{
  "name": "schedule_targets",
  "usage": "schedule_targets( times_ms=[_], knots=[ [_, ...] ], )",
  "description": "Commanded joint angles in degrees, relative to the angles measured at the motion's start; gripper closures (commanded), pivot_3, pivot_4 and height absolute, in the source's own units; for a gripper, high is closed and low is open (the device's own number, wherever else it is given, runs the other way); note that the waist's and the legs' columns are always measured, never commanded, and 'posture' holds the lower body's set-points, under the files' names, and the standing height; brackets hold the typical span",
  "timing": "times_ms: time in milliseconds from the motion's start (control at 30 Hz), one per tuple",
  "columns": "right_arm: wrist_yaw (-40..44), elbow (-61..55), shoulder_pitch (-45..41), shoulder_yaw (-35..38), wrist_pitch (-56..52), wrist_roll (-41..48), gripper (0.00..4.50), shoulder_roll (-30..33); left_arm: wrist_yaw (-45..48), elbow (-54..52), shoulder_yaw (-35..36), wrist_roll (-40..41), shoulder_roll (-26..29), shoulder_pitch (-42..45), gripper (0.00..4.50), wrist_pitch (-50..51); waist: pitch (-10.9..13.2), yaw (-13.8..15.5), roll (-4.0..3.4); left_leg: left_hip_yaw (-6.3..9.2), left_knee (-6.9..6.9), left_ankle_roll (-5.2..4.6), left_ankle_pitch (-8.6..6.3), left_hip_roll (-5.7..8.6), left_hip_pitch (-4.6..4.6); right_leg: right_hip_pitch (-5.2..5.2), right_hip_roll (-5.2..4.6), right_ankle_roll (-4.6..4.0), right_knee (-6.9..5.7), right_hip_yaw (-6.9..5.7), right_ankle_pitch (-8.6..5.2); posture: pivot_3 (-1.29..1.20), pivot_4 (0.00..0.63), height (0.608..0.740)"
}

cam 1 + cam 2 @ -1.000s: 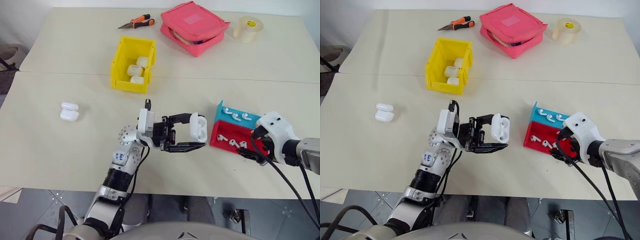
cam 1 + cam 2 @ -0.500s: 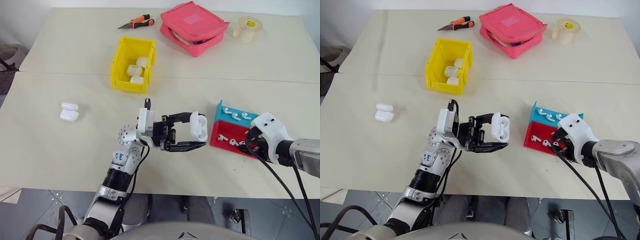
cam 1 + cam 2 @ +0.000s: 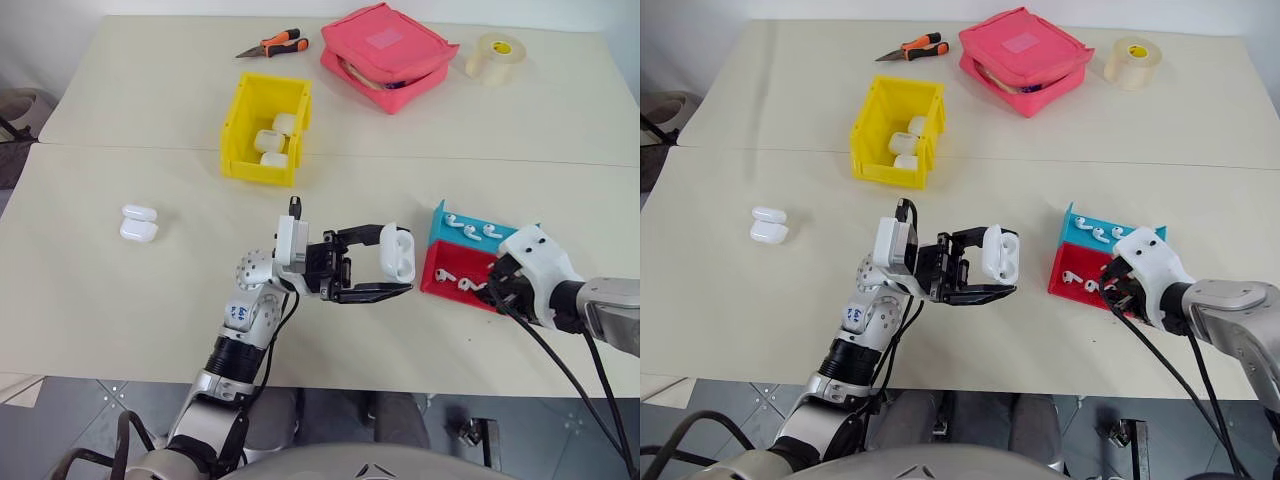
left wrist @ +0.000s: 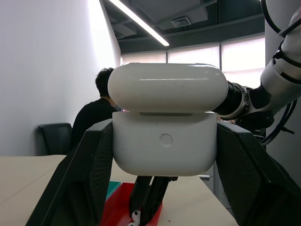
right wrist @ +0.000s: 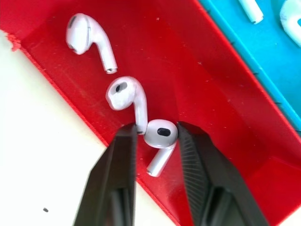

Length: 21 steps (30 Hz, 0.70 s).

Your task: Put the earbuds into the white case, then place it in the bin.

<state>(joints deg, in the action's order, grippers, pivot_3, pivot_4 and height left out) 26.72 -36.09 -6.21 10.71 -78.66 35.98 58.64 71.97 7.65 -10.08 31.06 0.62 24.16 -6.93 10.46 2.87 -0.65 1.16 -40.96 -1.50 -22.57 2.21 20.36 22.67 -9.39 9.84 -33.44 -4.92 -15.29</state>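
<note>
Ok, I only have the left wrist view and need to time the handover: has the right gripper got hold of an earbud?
Observer: Nearly. The right gripper has its jaws against both sides of one earbud in the red half of the tray; it looks not yet lifted.
Operator: And where does the case go afterwards?
Observer: The yellow bin, with three closed cases inside, stands farther back on the table than your held white case, towards the robot's left.
</note>
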Motion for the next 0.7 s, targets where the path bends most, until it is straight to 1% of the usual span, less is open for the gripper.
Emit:
schedule_targets(
  times_ms=[33,267,400,500,633,700],
  knots=[
    [0.18,-0.81,0.44,-0.52,0.02,-1.15,3.08,1.13,0.15,-1.13,-0.25,0.31,-0.13,0.90,1.69,0.01,0.00,-0.01,0.00,0.00,0.00,0.00,0.00,0.00,0.00,0.00,0.00,0.00,0.00,0.00,0.00,0.00,0.150,0.740],
    [2.90,-2.36,1.24,0.10,1.84,-0.69,3.08,2.20,1.37,-0.36,-0.30,0.38,0.34,1.34,1.69,0.21,0.00,0.01,0.00,0.00,0.00,-0.01,0.00,0.01,0.00,0.00,0.00,0.00,0.01,0.00,0.00,0.00,0.150,0.740],
    [4.72,-2.55,2.66,2.61,2.91,-0.88,3.08,3.39,2.07,0.31,-0.14,0.40,0.48,1.72,1.69,0.28,0.00,0.03,0.00,-0.01,0.00,-0.01,-0.01,0.00,0.00,0.00,0.00,0.00,0.00,0.00,0.00,0.00,0.150,0.740],
    [8.10,-3.11,5.88,4.90,7.35,-1.71,3.08,5.24,2.53,1.08,0.06,0.33,0.49,2.18,1.69,0.09,0.00,0.11,0.00,-0.03,0.00,-0.02,-0.01,0.02,0.01,0.00,0.00,0.00,0.01,-0.01,0.00,0.00,0.150,0.740],
    [12.81,-3.20,11.02,10.20,14.64,-2.86,3.08,5.45,3.07,1.81,0.37,0.41,0.62,2.51,1.69,-0.27,0.00,0.02,0.00,-0.07,0.01,-0.03,-0.02,0.02,0.01,0.00,0.01,0.01,0.01,-0.02,0.00,0.00,0.150,0.740],
    [15.70,-2.56,14.18,13.60,21.11,-5.01,3.08,4.84,3.67,2.02,0.49,0.60,0.86,2.57,1.69,-0.16,0.00,0.08,0.00,-0.13,0.00,-0.03,-0.02,0.02,0.02,-0.01,0.01,0.02,0.01,-0.03,0.01,0.00,0.150,0.740]
  ],
)
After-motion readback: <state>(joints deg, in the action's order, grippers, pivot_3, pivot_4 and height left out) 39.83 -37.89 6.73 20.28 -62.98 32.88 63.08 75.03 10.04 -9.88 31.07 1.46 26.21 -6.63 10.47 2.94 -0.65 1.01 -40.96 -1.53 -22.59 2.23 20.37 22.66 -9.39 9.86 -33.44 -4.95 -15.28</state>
